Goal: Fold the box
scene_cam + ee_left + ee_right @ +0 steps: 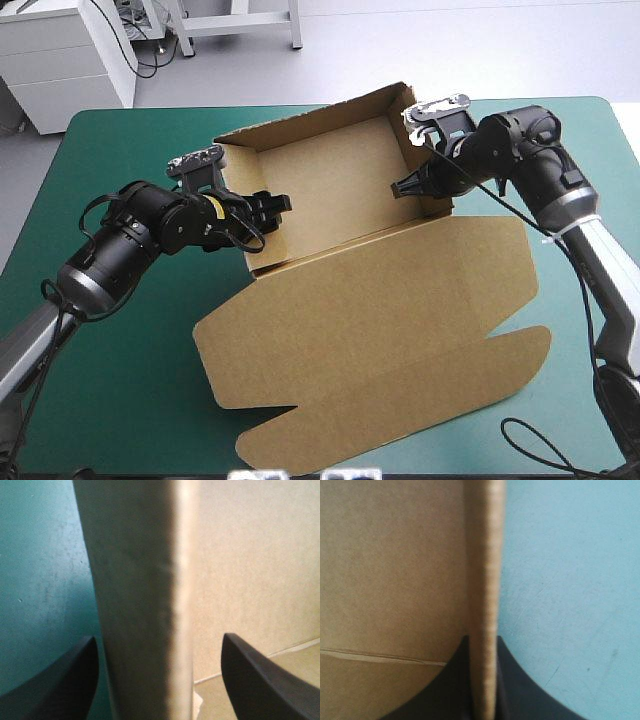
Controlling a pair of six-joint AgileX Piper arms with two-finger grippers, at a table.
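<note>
The brown box (380, 300) is sitting on the worktop (120, 330) as an open tray, the right hand (402, 187) pinching its right wall while the left hand (277, 206) is straddling the left wall, fingers apart, likely steadying both upright.

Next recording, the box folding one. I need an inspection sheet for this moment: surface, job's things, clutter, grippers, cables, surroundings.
surface: teal-green cover, with the box set mid-table
job's things: box, brown, an open tray with its walls raised; lid lying flat toward the near edge
clutter: nothing seen
grippers: left gripper, jaws open, astride the left wall; right gripper, jaws shut on the right wall
cables: a black one by the white cabinet behind the table, besides the robot's own
surroundings: white drawer cabinet and a metal frame beyond the table's far edge
</note>
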